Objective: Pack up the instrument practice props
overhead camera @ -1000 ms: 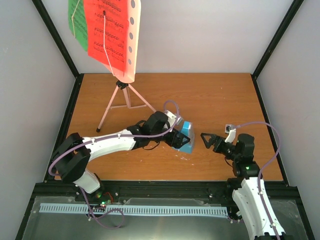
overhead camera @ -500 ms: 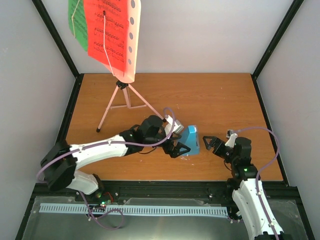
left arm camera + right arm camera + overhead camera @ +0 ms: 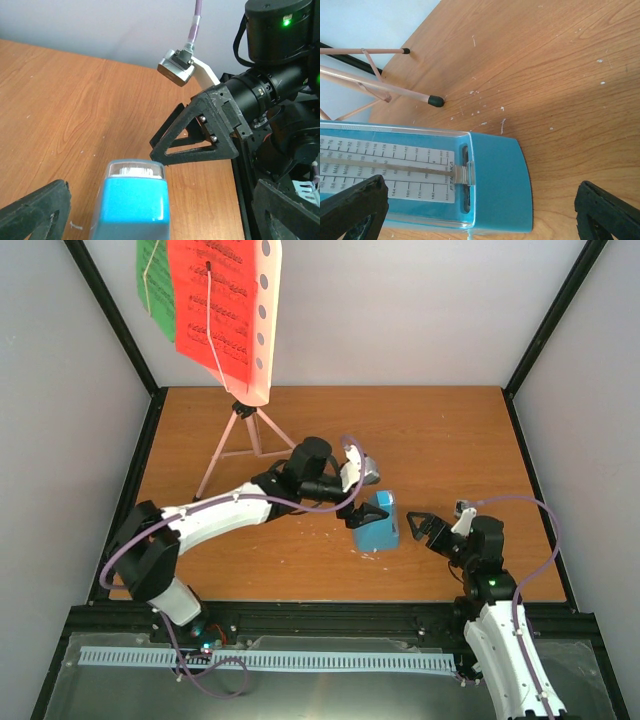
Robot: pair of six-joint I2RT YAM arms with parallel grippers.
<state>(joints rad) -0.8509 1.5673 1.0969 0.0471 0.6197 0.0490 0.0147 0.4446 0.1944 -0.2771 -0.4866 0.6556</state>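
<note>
The small blue metronome with a clear cover stands on the wooden table. It sits between my left gripper's open, wide-apart fingers without touching them. In the left wrist view the metronome shows its top, and my left gripper is around it. My left gripper is at its far-left side. My right gripper is open just right of it and empty. In the right wrist view my right gripper faces the metronome's scale. The pink tripod music stand carries the red page and the green page at the back left.
The stand's pink legs reach towards the metronome. Grey walls and black frame posts enclose the table. A black rail runs along the near edge. My right gripper's finger shows just beyond the metronome in the left wrist view.
My left gripper has swung from the metronome's near-left side up to its far-left side. The metronome was leaning and now stands straighter, slightly further right. My right gripper has moved down a little.
</note>
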